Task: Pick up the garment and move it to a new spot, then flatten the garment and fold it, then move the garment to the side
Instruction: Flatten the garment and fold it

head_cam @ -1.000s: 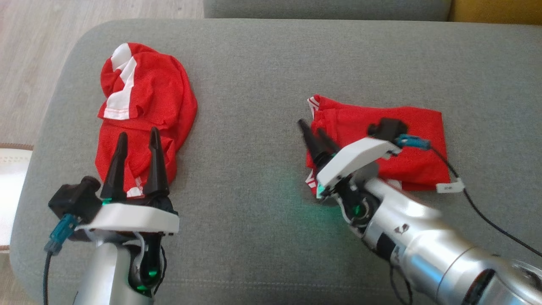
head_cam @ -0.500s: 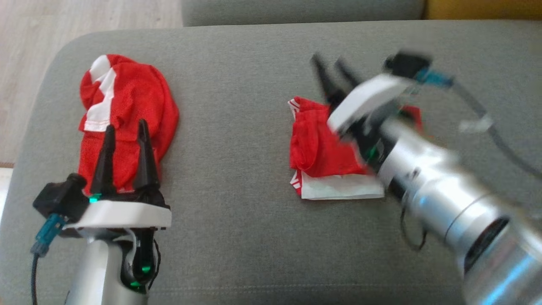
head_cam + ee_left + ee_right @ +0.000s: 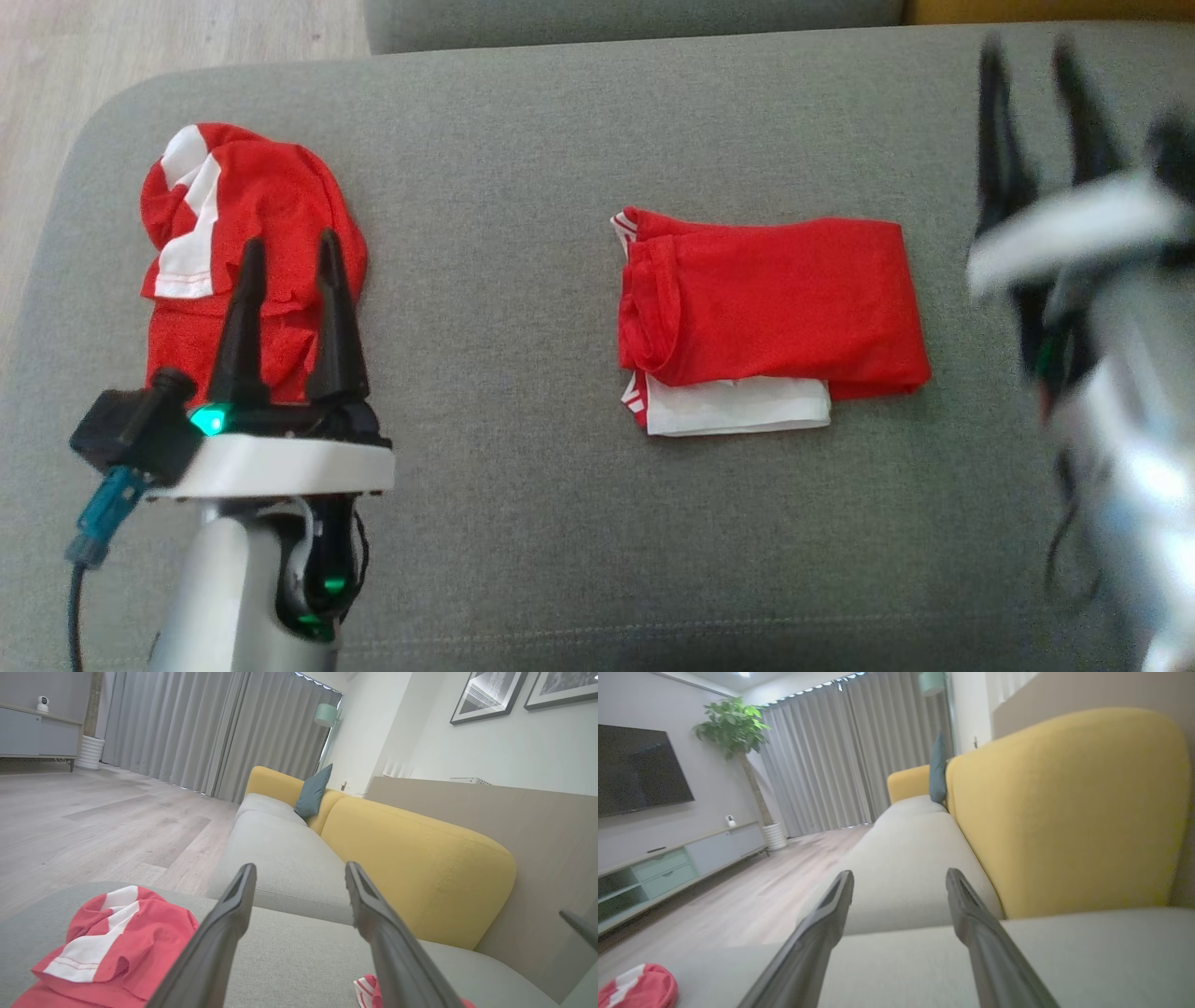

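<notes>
Grey sofa seat (image 3: 523, 523) in the head view: the folded red garment (image 3: 775, 299) lay at its middle, a crumpled red shirt (image 3: 243, 215) at its left end. My left jaws stood wide by that shirt's near edge; my right jaws, blurred, gaped wide, well right of the garment. Left wrist view had the shirt lower left, a yellow backrest (image 3: 420, 858) beyond. Right wrist view showed wide jaws above the seat.

The folded garment (image 3: 775, 313) is red with white trim, the crumpled one (image 3: 238, 252) red and white, on a grey cushion (image 3: 523, 523).
</notes>
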